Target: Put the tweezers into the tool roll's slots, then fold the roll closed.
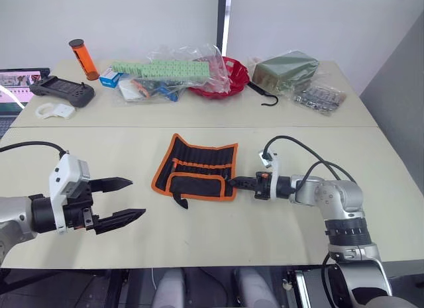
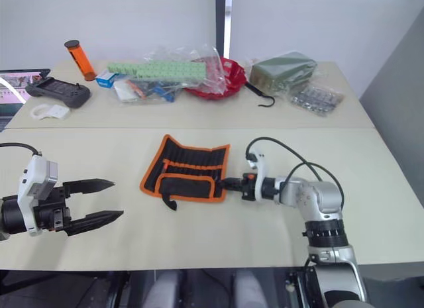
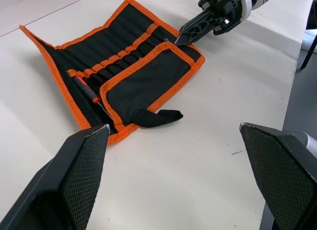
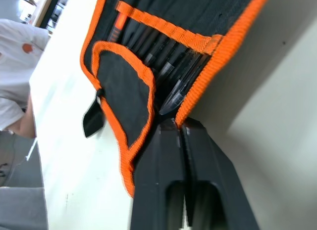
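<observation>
The roll [image 1: 196, 168] lies open near the middle of the pale bench [image 1: 199, 235], its orange-edged lower flap folded up over part of the inner face and a black strap [image 3: 157, 117] sticking out at the near edge. The slots [image 3: 111, 49] run in a row across the exposed inner face under an orange band. Slim dark tweezers [image 4: 171, 74] sit in the slots at the roll's right end, their tips showing in the right wrist view. The right end effector [image 1: 233, 183] is at the roll's right edge, fingers pressed together with the orange binding pinched at their tips. The left end effector [image 1: 119, 201] hovers over the bench well to the left of the roll, fingers wide apart and holding nothing. At the back of the bench sit an orange bottle [image 1: 83, 59], a black controller [image 1: 61, 90], a green block strip [image 1: 161, 69] under clear plastic, a red tray [image 1: 229, 78], a black hook [image 1: 264, 95] and an olive box [image 1: 285, 69]. No brand or writing can be read on any item.
</observation>
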You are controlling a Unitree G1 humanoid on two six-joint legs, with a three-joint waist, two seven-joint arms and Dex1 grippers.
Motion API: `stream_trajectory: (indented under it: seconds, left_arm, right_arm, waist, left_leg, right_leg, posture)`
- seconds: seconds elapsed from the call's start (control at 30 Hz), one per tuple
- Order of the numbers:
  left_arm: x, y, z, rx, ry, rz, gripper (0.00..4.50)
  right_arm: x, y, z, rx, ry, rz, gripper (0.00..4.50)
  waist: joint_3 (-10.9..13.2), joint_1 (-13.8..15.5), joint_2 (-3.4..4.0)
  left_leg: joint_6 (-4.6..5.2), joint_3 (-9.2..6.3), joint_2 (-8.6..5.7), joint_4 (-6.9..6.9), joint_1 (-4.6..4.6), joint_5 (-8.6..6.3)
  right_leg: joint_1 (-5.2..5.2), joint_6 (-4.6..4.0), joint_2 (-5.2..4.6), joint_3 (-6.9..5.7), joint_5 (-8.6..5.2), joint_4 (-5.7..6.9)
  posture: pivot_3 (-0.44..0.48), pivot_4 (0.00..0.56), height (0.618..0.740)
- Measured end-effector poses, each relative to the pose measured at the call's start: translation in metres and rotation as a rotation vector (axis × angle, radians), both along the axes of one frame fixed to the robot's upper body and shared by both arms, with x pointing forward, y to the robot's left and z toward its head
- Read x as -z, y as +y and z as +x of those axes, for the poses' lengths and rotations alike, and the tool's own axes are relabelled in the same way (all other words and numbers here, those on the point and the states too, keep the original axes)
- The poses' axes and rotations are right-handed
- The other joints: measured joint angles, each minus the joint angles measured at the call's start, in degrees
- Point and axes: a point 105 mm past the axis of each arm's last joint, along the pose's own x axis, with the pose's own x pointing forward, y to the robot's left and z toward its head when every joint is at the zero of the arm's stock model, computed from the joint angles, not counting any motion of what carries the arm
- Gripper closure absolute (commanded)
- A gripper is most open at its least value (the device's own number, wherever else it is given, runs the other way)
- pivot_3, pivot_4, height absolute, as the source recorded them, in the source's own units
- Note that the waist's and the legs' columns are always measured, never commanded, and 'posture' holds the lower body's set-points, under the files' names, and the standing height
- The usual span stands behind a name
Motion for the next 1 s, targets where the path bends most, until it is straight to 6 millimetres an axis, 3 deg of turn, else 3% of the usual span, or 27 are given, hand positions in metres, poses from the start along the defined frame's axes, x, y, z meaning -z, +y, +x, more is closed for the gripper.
stream_trajectory:
  seconds: [0.23,0.43,0.67,1.0]
  left_arm:
    - [0.005,-0.005,0.003,0.024,0.025,-0.013,0.0]
    - [0.009,-0.006,0.006,0.031,0.034,-0.01,0.0]
    - [0.013,-0.011,0.007,0.054,0.032,0.0,0.0]
    - [0.012,-0.012,0.008,0.061,0.016,0.008,0.0]
  right_arm:
    - [-0.011,-0.029,-0.003,0.022,-0.003,-0.037,4.47]
    - [-0.022,-0.043,-0.014,-0.018,-0.08,-0.102,4.47]
    - [-0.04,-0.021,-0.02,-0.128,-0.208,-0.267,4.47]
    - [-0.041,0.021,-0.014,-0.218,-0.098,-0.358,4.47]
  waist:
    - [0.02,-0.01,0.02]
    - [0.02,-0.06,0.02]
    - [0.06,-0.27,0.06]
    - [0.06,-0.23,0.06]
  left_leg:
    - [0.0,0.01,0.0,-0.03,-0.07,0.0]
    - [0.0,0.03,0.0,-0.07,-0.09,0.0]
    - [0.0,0.09,0.03,-0.11,-0.09,0.0]
    - [0.0,0.1,0.03,-0.12,-0.14,0.0]
  right_leg:
    - [-0.05,0.0,0.0,0.01,0.0,-0.04]
    - [-0.07,0.01,0.0,0.03,-0.01,-0.09]
    - [-0.14,0.01,0.02,0.09,0.0,-0.08]
    - [-0.23,-0.02,0.02,0.1,0.01,-0.05]
  posture:
    - [0.0,0.15,0.74]
    - [0.0,0.15,0.74]
    - [0.0,0.15,0.74]
    - [0.0,0.15,0.74]
